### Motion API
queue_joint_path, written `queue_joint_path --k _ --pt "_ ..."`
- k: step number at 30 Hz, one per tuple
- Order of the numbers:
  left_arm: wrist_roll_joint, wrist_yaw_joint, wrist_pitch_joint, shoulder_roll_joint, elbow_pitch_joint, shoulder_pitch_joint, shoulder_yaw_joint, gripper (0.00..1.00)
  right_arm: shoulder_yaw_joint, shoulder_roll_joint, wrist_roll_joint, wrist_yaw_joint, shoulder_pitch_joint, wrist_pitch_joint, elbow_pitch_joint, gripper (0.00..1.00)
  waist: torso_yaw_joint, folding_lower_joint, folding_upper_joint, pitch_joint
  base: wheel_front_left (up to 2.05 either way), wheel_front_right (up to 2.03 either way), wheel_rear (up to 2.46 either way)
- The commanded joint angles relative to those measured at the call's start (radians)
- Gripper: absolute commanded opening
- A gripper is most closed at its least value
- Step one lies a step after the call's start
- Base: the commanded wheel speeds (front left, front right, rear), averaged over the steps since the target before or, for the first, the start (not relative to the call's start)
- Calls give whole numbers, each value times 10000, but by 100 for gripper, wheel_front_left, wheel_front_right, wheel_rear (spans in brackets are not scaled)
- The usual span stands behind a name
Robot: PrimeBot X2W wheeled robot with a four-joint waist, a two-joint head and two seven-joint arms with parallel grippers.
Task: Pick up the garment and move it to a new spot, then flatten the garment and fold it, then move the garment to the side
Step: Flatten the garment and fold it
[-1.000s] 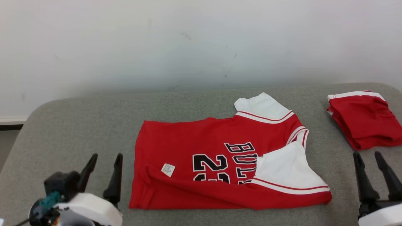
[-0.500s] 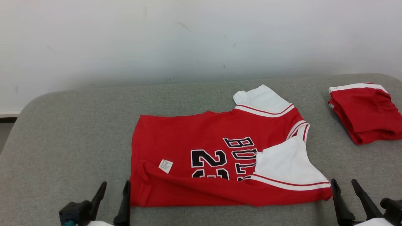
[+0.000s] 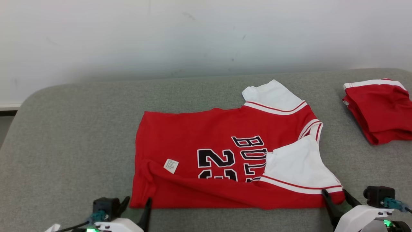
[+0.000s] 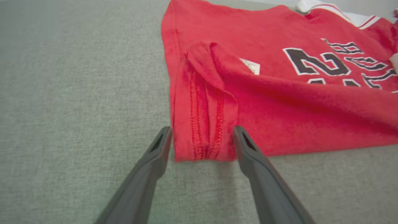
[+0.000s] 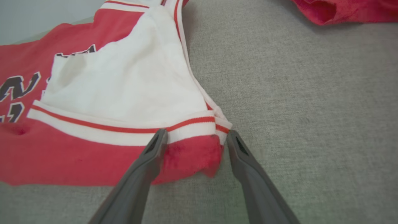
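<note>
Head view: the red jersey (image 3: 206,138) lay on the counter (image 3: 80,129), printed "BUL" and "2", its tag (image 3: 171,165) unreadable. Left wrist view: the left pincer (image 4: 202,133) straddled its hem corner, spread. Right wrist view: the right pincer (image 5: 196,137) straddled the sleeve-side corner, spread.

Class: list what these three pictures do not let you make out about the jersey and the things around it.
- Lettering on the jersey, head view: partly covered by the white sleeve and a red fold.
- The label, head view: print too small to read.
- The red garment at the right, head view: cut off by the picture's edge.
</note>
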Motion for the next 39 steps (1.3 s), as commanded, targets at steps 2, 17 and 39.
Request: queue_joint_path --k 2,17,39 --pt "236 -66 207 -14 439 -340 -154 100 135 48 -11 0 -249 214 289 100 34 0 0 81 0 0 0" --pt "-12 -27 666 -72 1271 -693 -305 38 623 -15 489 -18 -280 556 842 0 30 0 0 139 0 0 0" --pt "-667 493 1456 1061 -1401 1236 -42 0 -921 -675 1528 -20 1972 402 -1568 0 343 0 0 -713 0 0 0"
